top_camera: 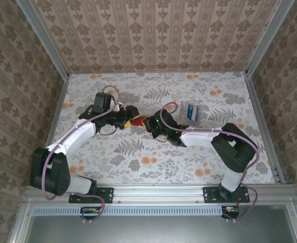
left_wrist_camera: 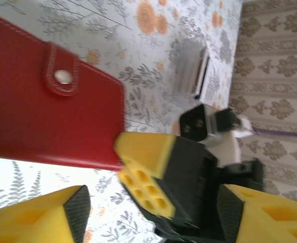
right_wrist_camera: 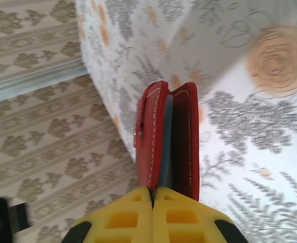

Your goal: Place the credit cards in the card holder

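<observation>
The card holder (top_camera: 138, 121), a red folding wallet, is held off the table between the two grippers. My right gripper (right_wrist_camera: 152, 195) is shut on the edge of one red flap (right_wrist_camera: 156, 136). The wallet's blue-grey inner sleeves show edge-on between its two flaps. In the left wrist view the wallet's outer side (left_wrist_camera: 42, 121) with its snap tab (left_wrist_camera: 62, 76) is at upper left, and the right gripper's yellow fingers (left_wrist_camera: 146, 169) pinch its corner. My left gripper (left_wrist_camera: 151, 223) stands open just short of the wallet, holding nothing. Blue cards (top_camera: 191, 112) stand in a clear box.
The clear plastic box (left_wrist_camera: 191, 68) stands on the flowered table to the right of the grippers, behind the right arm (top_camera: 209, 136). Patterned walls close the table on three sides, with metal rails (top_camera: 57, 121) along the edges.
</observation>
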